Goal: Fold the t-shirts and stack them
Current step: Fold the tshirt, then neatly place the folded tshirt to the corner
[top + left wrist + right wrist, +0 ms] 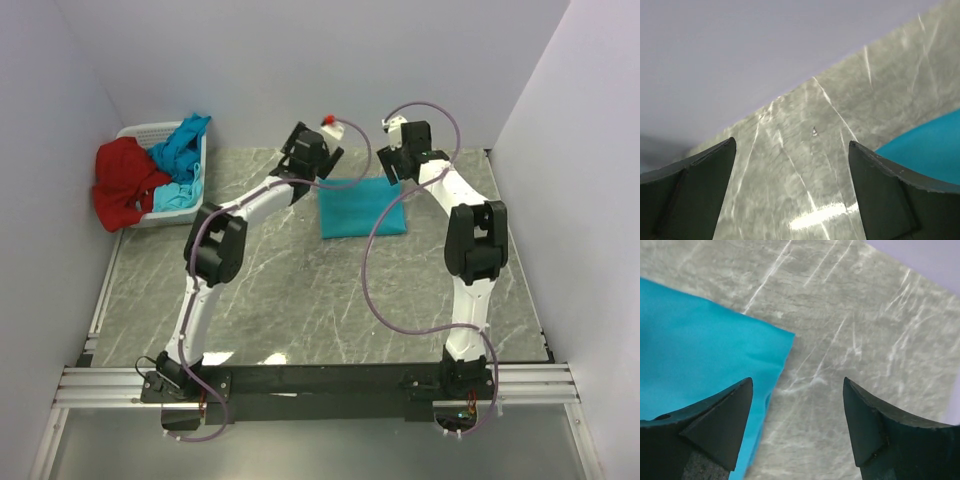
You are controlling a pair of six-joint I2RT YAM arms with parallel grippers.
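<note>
A folded turquoise t-shirt (360, 207) lies flat near the back middle of the table. My left gripper (322, 160) hovers at its far left corner, open and empty; the left wrist view shows its jaws apart over bare table with the shirt's edge (930, 150) at the right. My right gripper (393, 165) hovers at the far right corner, open and empty; the right wrist view shows the shirt's corner (700, 345) under the left finger (720, 425). A red t-shirt (122, 182) and more turquoise t-shirts (182, 150) hang out of the basket.
A white plastic basket (172, 210) stands at the back left corner against the wall. White walls close in the table (300, 300) at the left, back and right. Purple cables loop from both arms.
</note>
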